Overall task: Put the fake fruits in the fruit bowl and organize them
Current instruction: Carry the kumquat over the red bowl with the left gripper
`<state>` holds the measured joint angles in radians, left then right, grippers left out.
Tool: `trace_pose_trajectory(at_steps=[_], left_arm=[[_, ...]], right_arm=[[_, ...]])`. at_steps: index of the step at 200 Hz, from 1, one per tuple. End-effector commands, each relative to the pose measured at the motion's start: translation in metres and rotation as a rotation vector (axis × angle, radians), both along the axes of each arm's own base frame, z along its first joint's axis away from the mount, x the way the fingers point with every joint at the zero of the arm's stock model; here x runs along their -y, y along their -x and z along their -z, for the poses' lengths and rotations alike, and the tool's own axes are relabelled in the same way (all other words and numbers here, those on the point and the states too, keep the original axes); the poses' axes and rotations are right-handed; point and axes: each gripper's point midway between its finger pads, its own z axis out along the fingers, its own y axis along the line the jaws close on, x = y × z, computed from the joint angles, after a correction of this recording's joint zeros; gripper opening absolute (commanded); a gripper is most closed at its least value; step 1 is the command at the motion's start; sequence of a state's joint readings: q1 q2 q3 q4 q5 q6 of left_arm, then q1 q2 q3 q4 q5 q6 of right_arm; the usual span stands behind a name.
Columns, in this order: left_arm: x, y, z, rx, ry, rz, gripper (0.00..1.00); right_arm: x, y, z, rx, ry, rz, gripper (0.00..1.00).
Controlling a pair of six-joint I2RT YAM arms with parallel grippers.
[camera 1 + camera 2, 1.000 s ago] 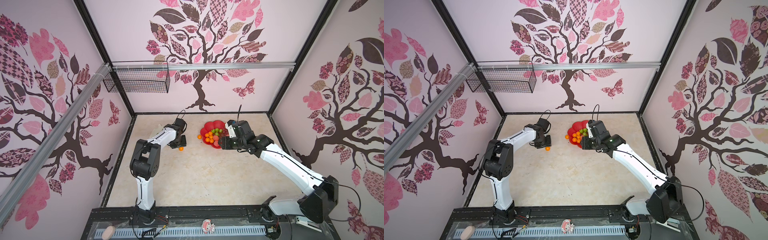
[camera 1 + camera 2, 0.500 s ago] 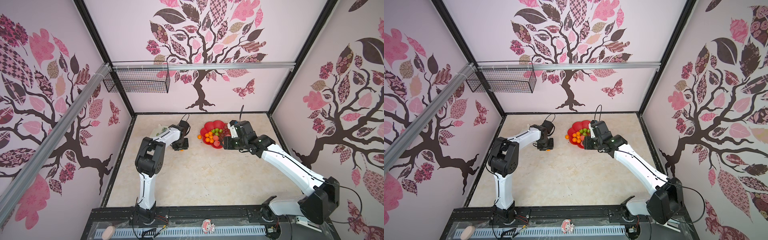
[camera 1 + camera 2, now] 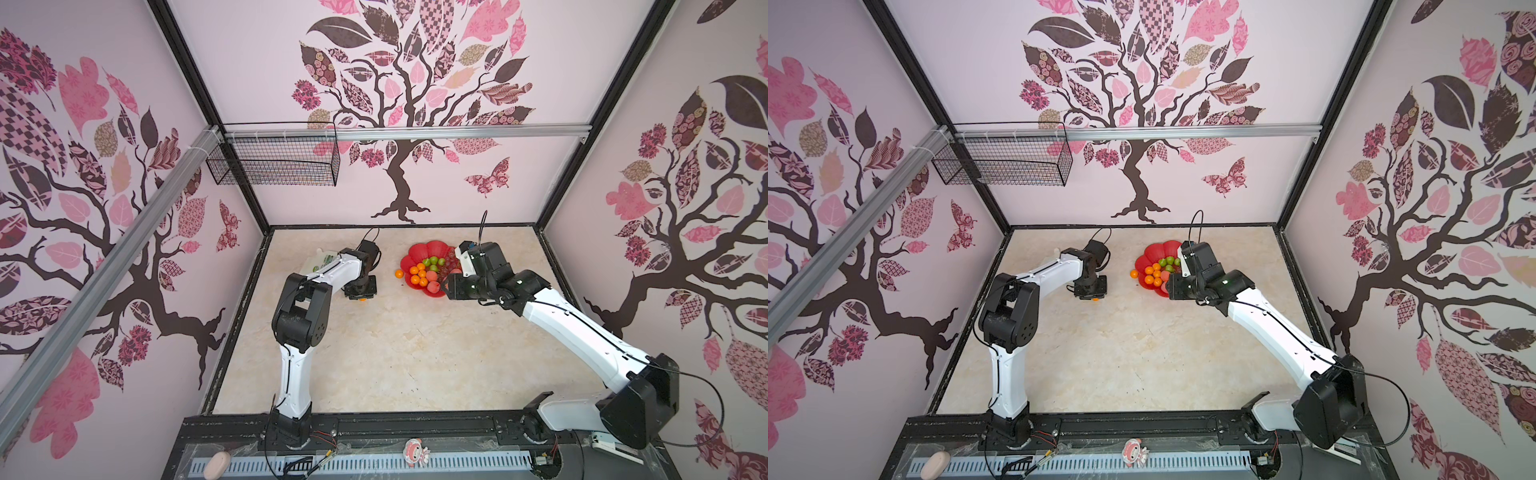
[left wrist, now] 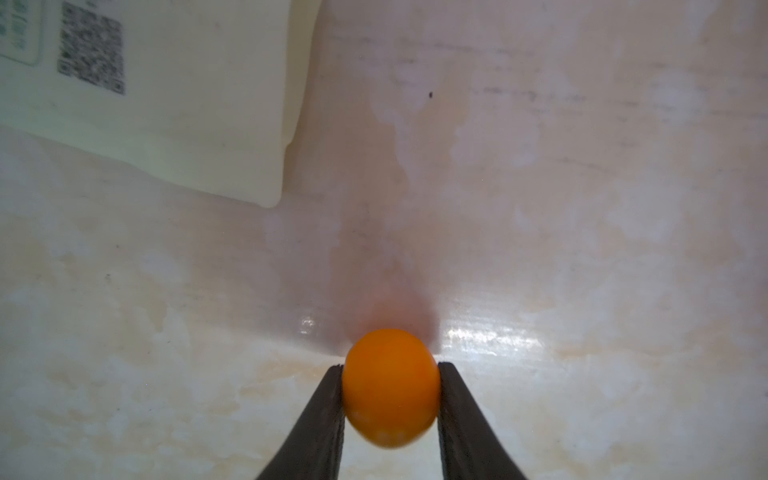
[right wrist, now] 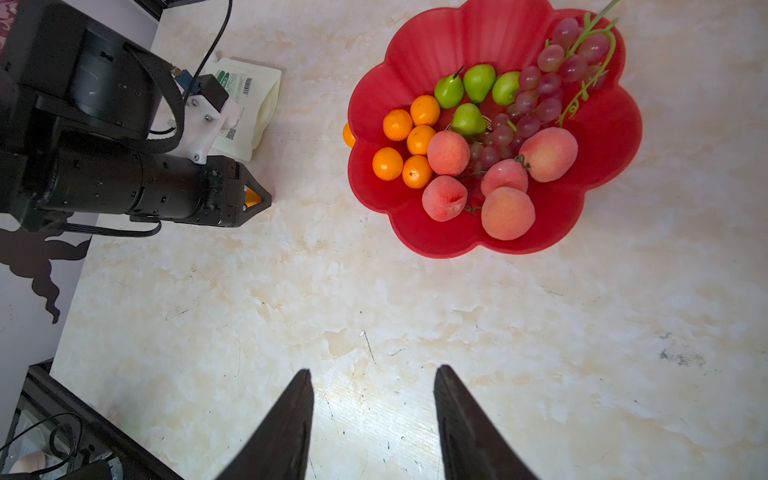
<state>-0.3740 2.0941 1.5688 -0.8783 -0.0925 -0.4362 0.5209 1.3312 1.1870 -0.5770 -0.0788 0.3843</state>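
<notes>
Left hand [image 4: 390, 368] pinching an orange [image 4: 390, 386] by the tips
Might squirt out en route to the bowl [image 5: 602, 137], and the right hand [image 5: 372, 370], half-open and empty near the bowl, could get bumped.

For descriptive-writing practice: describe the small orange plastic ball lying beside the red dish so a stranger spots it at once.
Find the glossy red flower-shaped dish on the cream marbled table. On its side facing the left arm, a small orange plastic ball lies just outside the rim. Five similar balls sit inside the dish; this one does not.
</notes>
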Motion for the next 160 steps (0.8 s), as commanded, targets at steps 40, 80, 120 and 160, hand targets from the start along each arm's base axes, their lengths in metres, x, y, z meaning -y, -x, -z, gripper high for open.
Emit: trace_pose_trajectory(at_steps=[40, 80, 120, 160], left_arm=[[0.019, -0.003, -0.052, 0.152, -0.011, 0.111, 0.34], [0.061, 0.004, -0.095, 0.264, 0.098, 0.214, 0.33], [0.113, 0.009, -0.118, 0.3, 0.176, 0.319, 0.32], [0.154, 0.009, -0.117, 0.286, 0.192, 0.396, 0.32]], right_arm=[[0.02, 0.009, 0.004, -0.024, 0.015, 0.057, 0.51], [0.032, 0.001, 0.027, -0.1, -0.002, 0.125, 0.51], [0.044, -0.006, 0.036, -0.152, -0.1, 0.18, 0.51], [0.061, -0.013, 0.047, -0.209, -0.149, 0.237, 0.51]])
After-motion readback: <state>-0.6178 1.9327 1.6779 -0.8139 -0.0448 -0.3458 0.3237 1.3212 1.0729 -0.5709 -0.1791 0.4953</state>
